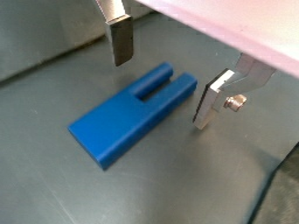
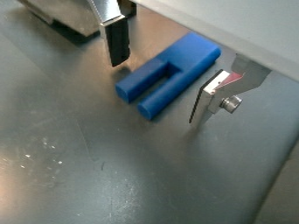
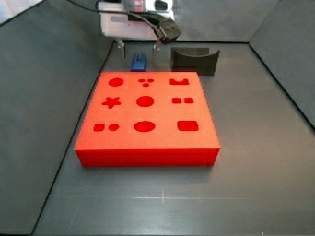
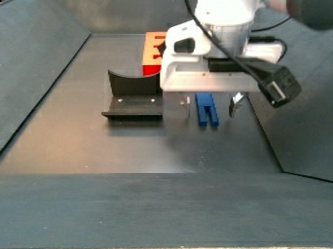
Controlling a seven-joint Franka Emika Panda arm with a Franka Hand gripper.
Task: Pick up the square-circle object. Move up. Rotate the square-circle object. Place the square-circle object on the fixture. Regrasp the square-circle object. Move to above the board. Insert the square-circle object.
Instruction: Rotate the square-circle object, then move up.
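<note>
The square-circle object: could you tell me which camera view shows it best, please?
A wrist view shows the square-circle object best: whole, flat on the floor, slot visible, between the open tool fingers. Both wrist views show this; the side views show only a small blue piece under the tool.

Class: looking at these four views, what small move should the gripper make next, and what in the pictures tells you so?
Probably lower a little, then close. The gripper is open, its fingers straddling the forked end of the blue piece, which lies flat on the floor beside the board. The pads look slightly above it, so nothing is gripped yet.
</note>
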